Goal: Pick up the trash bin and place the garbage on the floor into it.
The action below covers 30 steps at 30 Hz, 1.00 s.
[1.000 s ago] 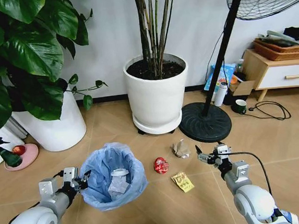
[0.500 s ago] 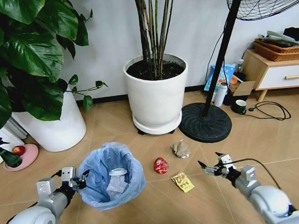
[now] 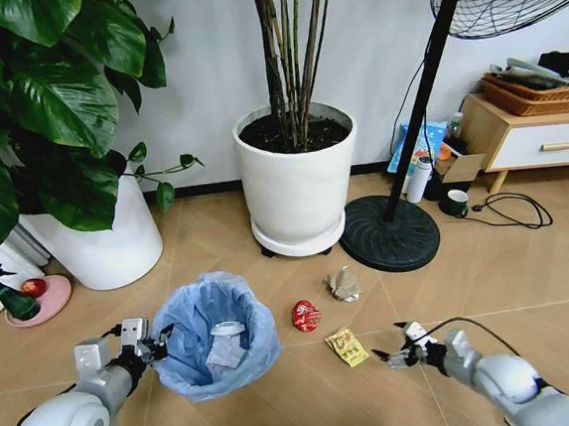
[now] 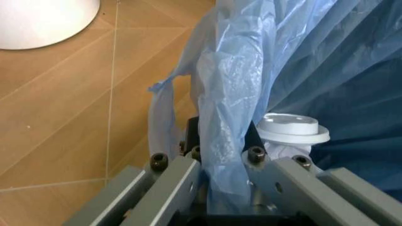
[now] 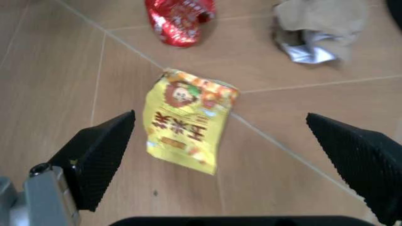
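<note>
The trash bin [image 3: 215,331], lined with a crinkled light-blue bag, hangs at lower left with my left gripper [image 3: 149,346] shut on its rim. The left wrist view shows the bag [image 4: 238,108] pinched between the jaws, with a white disc [image 4: 290,128] and tissue inside. The garbage on the floor is a crumpled red wrapper [image 3: 305,315], a yellow wrapper [image 3: 347,346] and crumpled brown paper [image 3: 345,283]. My right gripper [image 3: 397,348] is open, low and just right of the wrapper. In the right wrist view the yellow wrapper [image 5: 186,118] lies between the spread fingertips [image 5: 100,155], the red wrapper [image 5: 180,19] and brown paper [image 5: 320,28] beyond.
A big white plant pot [image 3: 298,182] stands behind the litter, another white pot [image 3: 102,239] at left. A fan's round black base [image 3: 390,232] sits right of the paper. A green spray bottle [image 3: 11,295] is at far left, a wooden cabinet [image 3: 532,136] and cables at right.
My right gripper has dropped lower and moved toward the yellow wrapper. The left gripper and bin have barely shifted.
</note>
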Available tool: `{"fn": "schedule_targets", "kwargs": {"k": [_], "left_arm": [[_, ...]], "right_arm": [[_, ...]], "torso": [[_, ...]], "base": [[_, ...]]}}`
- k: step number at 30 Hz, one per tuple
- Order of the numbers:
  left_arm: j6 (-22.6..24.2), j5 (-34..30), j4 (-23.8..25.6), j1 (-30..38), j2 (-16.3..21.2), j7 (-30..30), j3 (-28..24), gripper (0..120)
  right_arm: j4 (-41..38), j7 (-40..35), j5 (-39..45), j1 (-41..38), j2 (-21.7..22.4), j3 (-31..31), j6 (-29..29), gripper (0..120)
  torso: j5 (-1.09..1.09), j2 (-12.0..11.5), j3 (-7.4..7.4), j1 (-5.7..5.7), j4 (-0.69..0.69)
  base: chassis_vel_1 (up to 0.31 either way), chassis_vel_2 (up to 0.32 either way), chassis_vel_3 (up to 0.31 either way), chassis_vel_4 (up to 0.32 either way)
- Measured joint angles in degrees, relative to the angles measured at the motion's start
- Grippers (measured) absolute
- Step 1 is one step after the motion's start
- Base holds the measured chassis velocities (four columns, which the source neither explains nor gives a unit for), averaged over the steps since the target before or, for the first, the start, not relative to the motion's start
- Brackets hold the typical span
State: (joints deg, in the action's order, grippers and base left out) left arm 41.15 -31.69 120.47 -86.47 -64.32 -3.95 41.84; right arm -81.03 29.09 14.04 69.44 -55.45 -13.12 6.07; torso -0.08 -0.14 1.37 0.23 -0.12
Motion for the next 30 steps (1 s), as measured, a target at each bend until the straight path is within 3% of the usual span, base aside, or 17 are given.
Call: {"fn": "schedule_targets", "kwargs": {"k": [14,30], "left_arm": [[0.1,-0.2,-0.1,0.4,0.3,0.1,0.3,0],[0.1,-0.4,-0.7,0.9,0.7,0.0,0.2,0]], "right_arm": [[8.6,-2.5,-3.3,-6.5,-5.5,6.0,0.2,100],[13.6,-2.9,-5.3,-7.9,-10.2,6.2,0.4,100]], "torso": [[0.02,0.0,0.00,0.00,0.00],[0.03,0.0,0.00,0.00,-0.01]], "base": [[0.000,0.000,0.000,0.000],[0.000,0.000,0.000,0.000]]}}
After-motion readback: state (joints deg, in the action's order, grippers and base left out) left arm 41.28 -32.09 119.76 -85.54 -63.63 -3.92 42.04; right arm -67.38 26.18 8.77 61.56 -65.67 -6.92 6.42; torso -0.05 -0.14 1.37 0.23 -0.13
